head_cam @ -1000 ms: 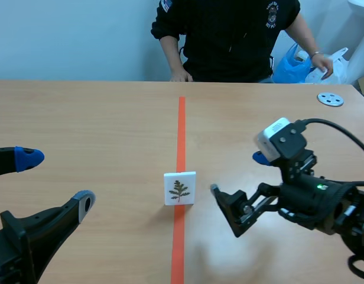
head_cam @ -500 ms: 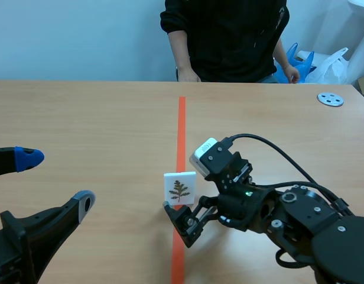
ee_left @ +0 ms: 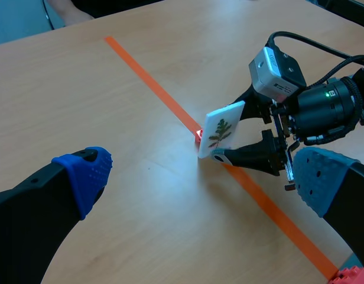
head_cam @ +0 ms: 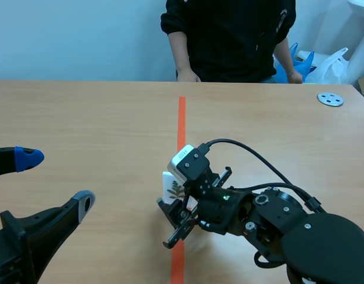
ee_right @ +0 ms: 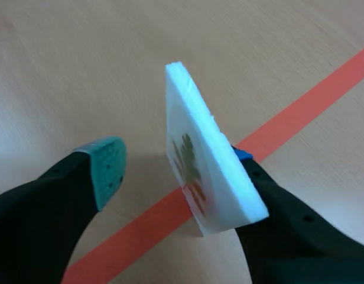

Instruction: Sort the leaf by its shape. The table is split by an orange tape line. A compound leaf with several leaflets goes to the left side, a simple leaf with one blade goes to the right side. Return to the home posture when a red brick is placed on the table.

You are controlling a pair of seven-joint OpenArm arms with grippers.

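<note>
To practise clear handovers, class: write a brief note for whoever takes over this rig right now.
Left end effector: open, holds nothing, low on the table's left side.
Right end effector: open, one finger on each side of the leaf card, not yet shut on it.
Leaf card: stands on edge on the orange tape line, unsorted.
Done: right arm in place at the card.
Left: grip it, judge the leaf's shape, set it on the matching side.

The right pincer sits at the orange tape line, where a white leaf card stands on the counter, one finger just in front of it. The left pincer hangs low, fingers spread. A person sits across; a grey disc lies at the far right.
</note>
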